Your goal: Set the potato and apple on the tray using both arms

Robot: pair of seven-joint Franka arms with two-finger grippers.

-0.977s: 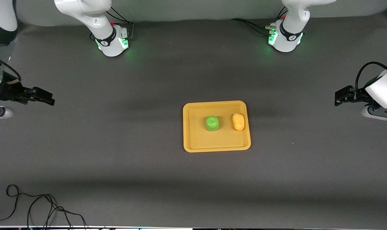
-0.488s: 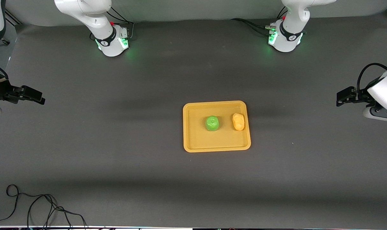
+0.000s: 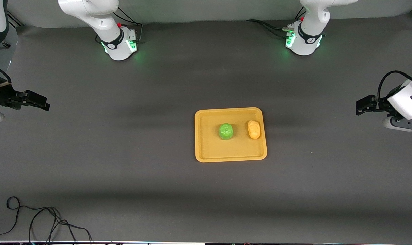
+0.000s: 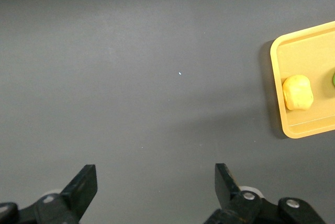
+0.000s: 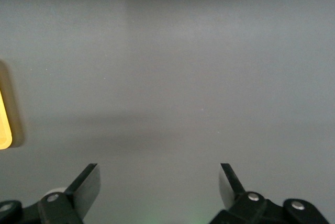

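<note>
We find both items already on the tray (image 3: 230, 156), which sits a little right of centre in the front view. The apple (image 3: 225, 131) rests near the tray's middle; the potato (image 3: 254, 129) lies just beside it, toward the left arm's end, close to the tray's rim but inside it. The two are near each other, not touching.

We judge the placing step done, with both arms drawn clear. The left gripper (image 3: 362, 104) hangs at the right edge of the front view, over bare table, well apart from the tray. The right gripper (image 3: 39, 101) hangs at the left edge, likewise over bare table. In each wrist view the black fingers (image 4: 81, 187) (image 5: 86, 185) stand wide apart with nothing between them: both hands released and empty.

Next move, as we judge it: little is called for beyond holding clear or parking; no further grasp looks needed.

Notes on the goods: the apple is bright green, round, with a dimpled top. The potato is yellow-orange, oblong and lumpy, close in colour to the tray. The tray is flat, rectangular, round-cornered, with a low raised rim. A loose black cable (image 3: 39, 221) lies at the lower left of the front view, away from the work.
</note>
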